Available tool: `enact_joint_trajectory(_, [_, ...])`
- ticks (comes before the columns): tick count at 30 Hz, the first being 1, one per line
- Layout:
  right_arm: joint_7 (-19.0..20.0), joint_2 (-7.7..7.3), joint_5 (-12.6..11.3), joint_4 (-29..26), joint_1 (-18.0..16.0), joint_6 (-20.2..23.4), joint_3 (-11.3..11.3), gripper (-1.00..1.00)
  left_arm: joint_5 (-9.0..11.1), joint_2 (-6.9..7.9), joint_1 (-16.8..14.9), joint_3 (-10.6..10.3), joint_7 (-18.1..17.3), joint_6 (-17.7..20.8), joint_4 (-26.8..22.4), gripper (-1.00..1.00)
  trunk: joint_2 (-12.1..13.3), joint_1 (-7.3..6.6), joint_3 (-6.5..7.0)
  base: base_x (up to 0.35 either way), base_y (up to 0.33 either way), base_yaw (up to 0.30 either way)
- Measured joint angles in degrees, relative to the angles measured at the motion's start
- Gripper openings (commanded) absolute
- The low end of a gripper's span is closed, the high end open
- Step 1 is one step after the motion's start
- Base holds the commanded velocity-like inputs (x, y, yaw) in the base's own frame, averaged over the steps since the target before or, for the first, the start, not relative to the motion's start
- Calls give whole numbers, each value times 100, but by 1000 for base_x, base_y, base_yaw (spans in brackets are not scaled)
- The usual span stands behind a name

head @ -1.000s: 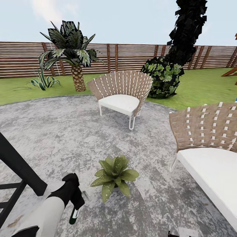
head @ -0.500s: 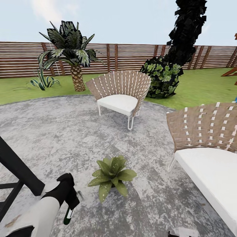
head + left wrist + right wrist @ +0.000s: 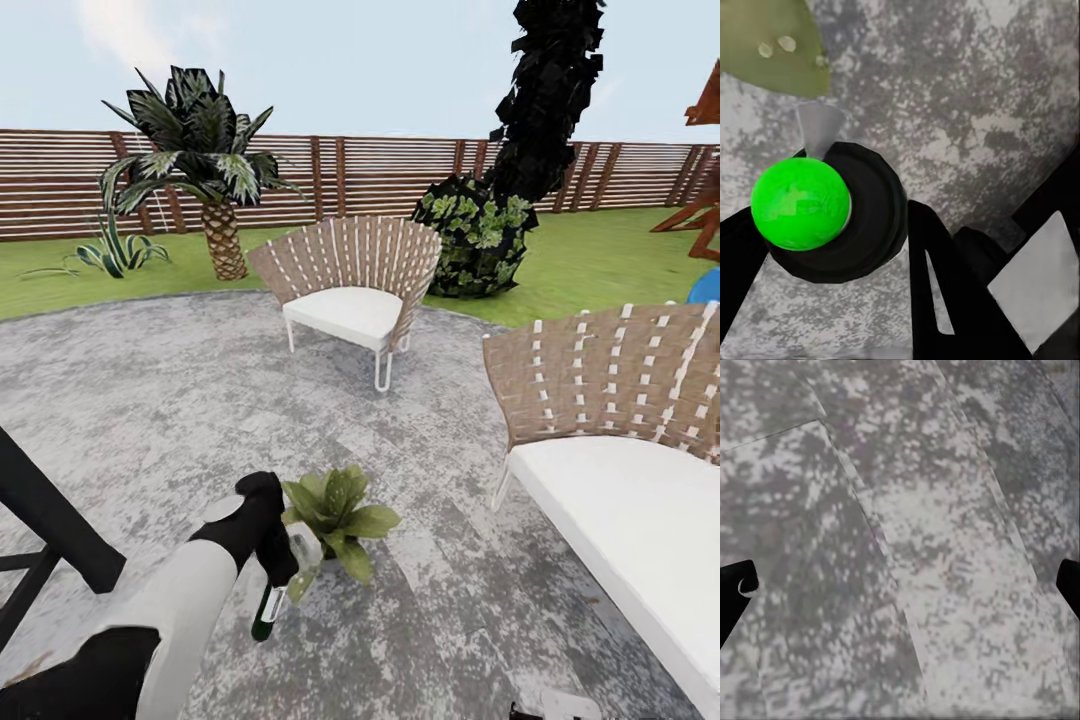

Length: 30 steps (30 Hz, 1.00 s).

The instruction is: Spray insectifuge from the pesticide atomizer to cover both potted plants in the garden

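Atomizer nearer plant; unlabelled.

Open grey patio lies all around the potted plant, bare paving up to the far woven chair. The near woven chair walls off the right side. A black frame, perhaps furniture, crowds the left arm's outer side. The pesticide atomizer hangs against the plant's leaves.
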Motion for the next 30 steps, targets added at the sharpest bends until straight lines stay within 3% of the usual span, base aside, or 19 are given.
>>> enact_joint_trajectory(1, [3, 1, 1, 0, -1, 3, 0, 100, -26, -42, -57, -294, -379, 185, -35, -100, 0, 0, 5, 0, 0, -194])
enact_joint_trajectory(5, [12, 6, 2, 0, -2, 4, 1, 100, -13, -67, -99, -529, -648, 640, -76, -100, 0, 1, 27, 0, 0, -194])
enact_joint_trajectory(11, [8, 7, 2, 0, -2, 1, 0, 100, -9, -126, -104, -551, -684, 717, -43, -100, 0, 1, 62, 0, 0, -194])
enact_joint_trajectory(19, [21, 12, 9, 10, -3, 7, 7, 100, -51, 16, 231, -587, -581, 698, 24, -100, 1, 1, 78, 0, 0, -44])
enact_joint_trajectory(22, [23, 27, 10, 10, -2, 7, 8, 100, -111, 56, 409, -574, -429, 699, 4, -100, 1, 1, 78, 0, 0, 0])
enact_joint_trajectory(30, [22, 24, 10, 9, 0, 7, 8, 100, -102, 44, 415, -516, 143, 810, -80, -100, 0, 1, 79, 0, 0, -47])
